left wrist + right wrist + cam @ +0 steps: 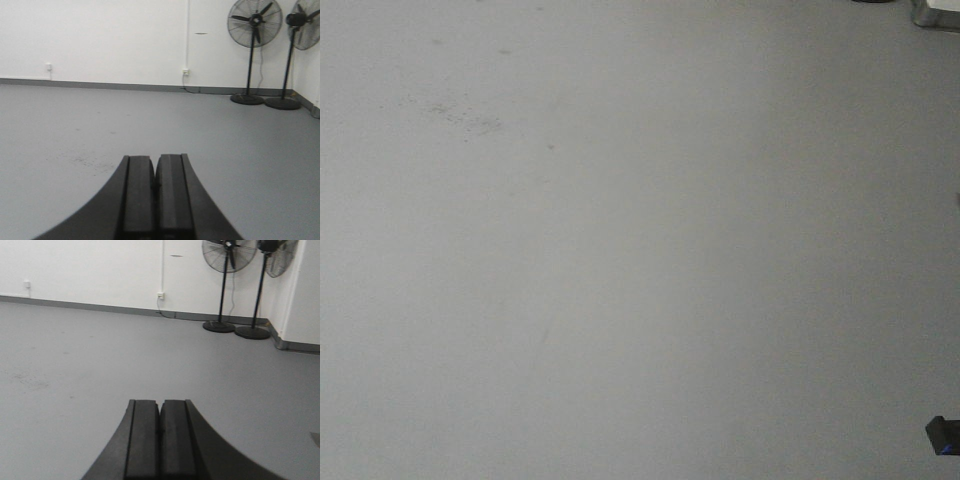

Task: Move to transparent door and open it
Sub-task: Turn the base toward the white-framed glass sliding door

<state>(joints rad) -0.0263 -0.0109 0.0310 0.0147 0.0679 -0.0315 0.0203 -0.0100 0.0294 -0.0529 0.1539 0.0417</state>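
Wrist-mounted views: left pincer [155,162] clenched tight, empty; right pincer [160,406] likewise clenched, empty, over grey floor [75,365].

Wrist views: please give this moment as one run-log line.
transparent door: not in view | left gripper: shut, empty | right gripper: shut, empty | ahead: grey floor, fans

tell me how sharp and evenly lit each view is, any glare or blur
Front view: mostly grey floor, flat, low-contrast, dimmer toward the edges. Left wrist view: even light, no glare; the shut left gripper is dark and soft-edged, the fans crisper. Right wrist view: the same, right gripper dark, white wall bright.
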